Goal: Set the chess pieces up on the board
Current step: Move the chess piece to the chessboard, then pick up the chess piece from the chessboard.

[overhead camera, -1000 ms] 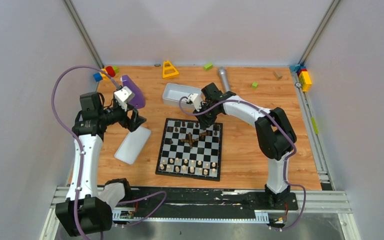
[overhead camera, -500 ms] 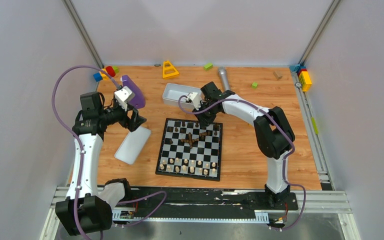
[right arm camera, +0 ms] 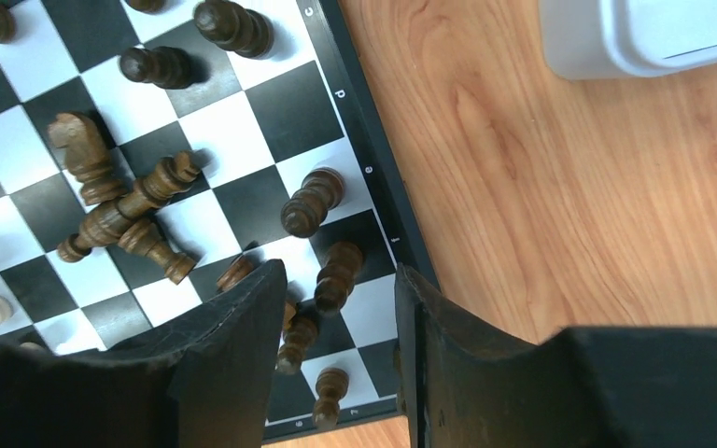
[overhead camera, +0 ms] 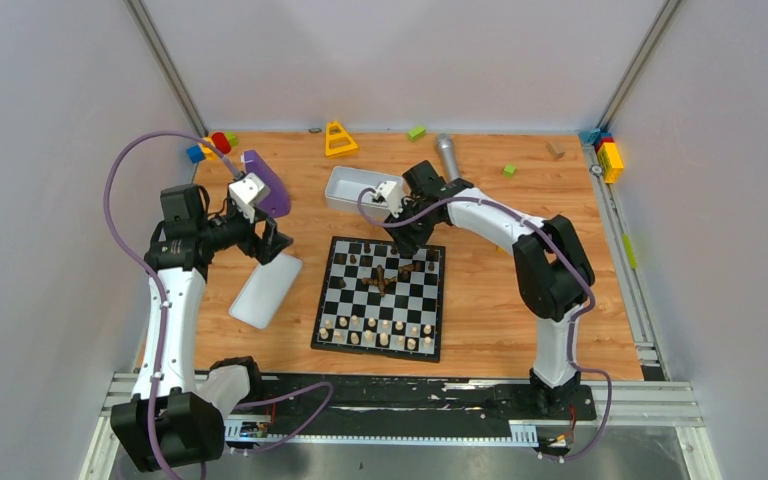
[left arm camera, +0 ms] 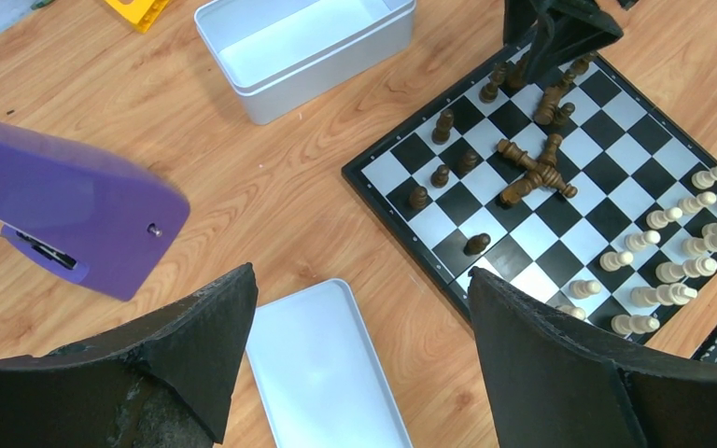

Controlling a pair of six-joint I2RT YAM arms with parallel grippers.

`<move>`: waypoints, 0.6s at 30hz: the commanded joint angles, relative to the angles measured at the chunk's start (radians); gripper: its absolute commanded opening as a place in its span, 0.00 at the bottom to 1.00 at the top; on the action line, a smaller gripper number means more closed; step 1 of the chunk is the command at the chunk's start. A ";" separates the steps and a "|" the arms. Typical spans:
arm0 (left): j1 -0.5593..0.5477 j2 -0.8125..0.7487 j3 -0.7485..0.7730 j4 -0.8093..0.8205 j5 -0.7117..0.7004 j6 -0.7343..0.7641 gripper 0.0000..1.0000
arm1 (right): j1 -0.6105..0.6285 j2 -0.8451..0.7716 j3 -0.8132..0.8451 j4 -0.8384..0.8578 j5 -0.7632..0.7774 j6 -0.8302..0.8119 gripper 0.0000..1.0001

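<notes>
The board [overhead camera: 355, 300] lies mid-table. Pale chess pieces [overhead camera: 378, 332] stand in two rows along its near edge. Dark chess pieces [overhead camera: 380, 280] lie toppled in a heap at its middle, and others stand near the far edge. My right gripper [overhead camera: 405, 238] hovers over the far edge, open. In the right wrist view its jaws [right arm camera: 338, 271] stand apart, with upright dark pieces [right arm camera: 336, 280] below the gap and nothing gripped. My left gripper [left arm camera: 362, 273] hangs wide open and empty above the white lid [left arm camera: 322, 364], left of the board [left arm camera: 401, 224].
A white tray [overhead camera: 355, 188] sits just beyond the board's far edge, close to the right gripper. A purple object [overhead camera: 268, 185] lies by the left gripper. Coloured blocks [overhead camera: 210, 145], a yellow triangle [overhead camera: 339, 139] and a grey cylinder [overhead camera: 448, 157] lie along the back.
The right gripper's jaws have opened over the board's far edge, and the arm shifted slightly toward the back. The left arm has not moved.
</notes>
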 commanded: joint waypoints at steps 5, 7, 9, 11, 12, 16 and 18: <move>0.006 -0.033 -0.005 -0.008 0.004 0.015 0.91 | 0.003 -0.187 -0.008 -0.031 -0.034 -0.010 0.46; 0.005 -0.037 -0.005 -0.012 0.004 0.015 0.92 | 0.014 -0.204 -0.033 -0.040 -0.047 -0.017 0.43; 0.006 -0.041 -0.003 -0.018 0.003 0.015 0.92 | 0.028 -0.216 -0.059 -0.048 -0.057 -0.021 0.42; 0.006 -0.044 -0.001 -0.021 0.002 0.015 0.92 | 0.046 -0.220 -0.087 -0.050 -0.060 -0.025 0.42; 0.006 -0.046 -0.002 -0.022 0.002 0.016 0.92 | 0.057 -0.217 -0.100 -0.050 -0.059 -0.025 0.42; 0.006 -0.053 0.001 -0.027 0.003 0.011 0.92 | 0.075 -0.188 -0.118 -0.048 -0.051 -0.024 0.41; 0.006 -0.055 0.000 -0.031 0.003 0.011 0.92 | 0.081 -0.171 -0.116 -0.046 -0.047 -0.024 0.41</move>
